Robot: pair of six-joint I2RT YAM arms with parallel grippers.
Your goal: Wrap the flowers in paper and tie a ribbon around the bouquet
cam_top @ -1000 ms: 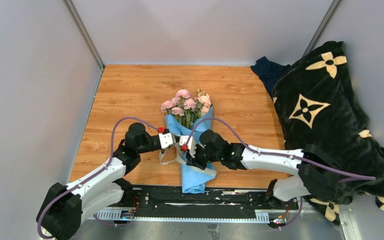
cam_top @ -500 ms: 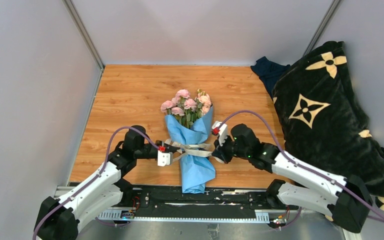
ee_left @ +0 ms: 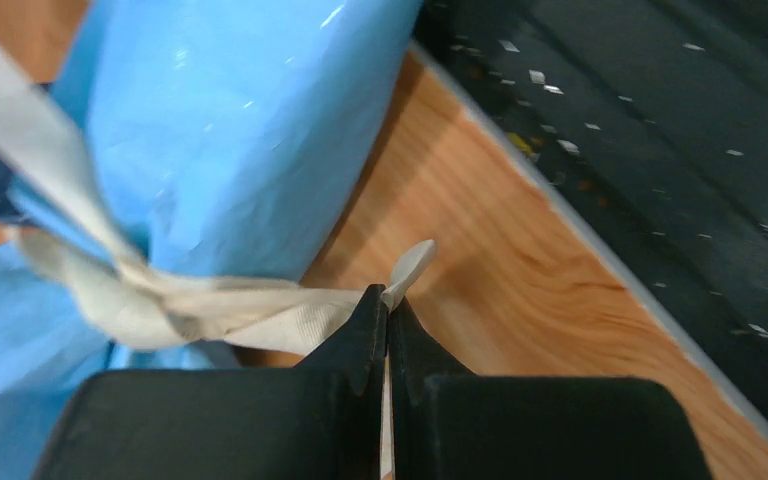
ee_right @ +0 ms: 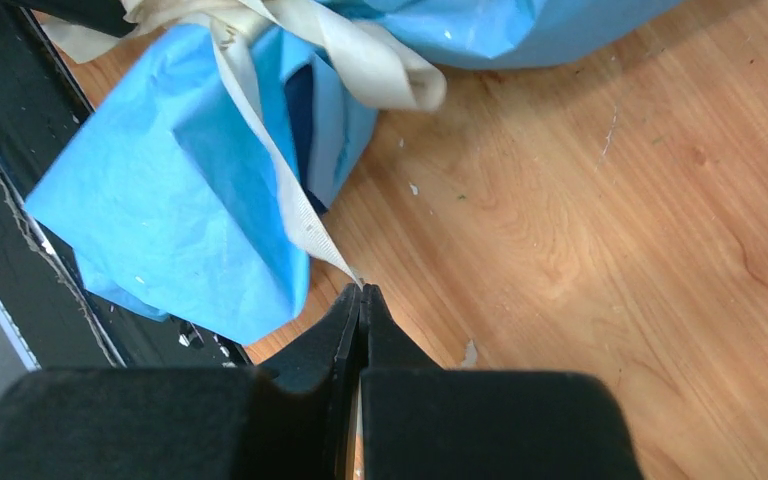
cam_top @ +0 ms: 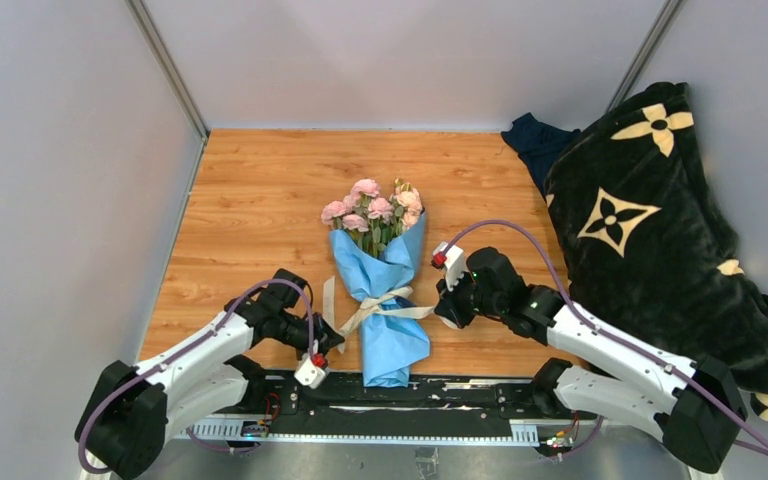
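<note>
Although each wrist view shows only a slice of the bouquet point(cam_top: 385, 285) and none of the flowers point(cam_top: 372, 210), both make the grip plain. The left gripper point(ee_left: 388, 310) has its jaws pressed together on one tail of the ribbon point(ee_left: 210, 305), a small fold of which pokes out past the tips. The right gripper point(ee_right: 362, 295) pinches the other tail partway along, and how much of it sits between the jaws is hard to tell. The knot at the waist of the paper point(cam_top: 392, 345) cone is blurred in the left wrist view and partly cut off at the top edge of the right wrist view. From above, the left gripper's fingers are in view at the end of its wrist. The bouquet lies between the two grippers, blooms pointing away from them, and its folded foot reaches over the edge of the black base plate point(cam_top: 460, 395), which runs close beside the left gripper. The wooden table point(cam_top: 260, 190) stretches outward from the left gripper to the grey wall point(cam_top: 60, 150) and onward past the blooms. Outward of the right gripper only a narrower strip of wood shows before the black patterned blanket point(cam_top: 650, 230) heaped along that side, with a dark blue cloth point(cam_top: 535, 140) at its far end. Each tail runs straight from the knot to its gripper.
</note>
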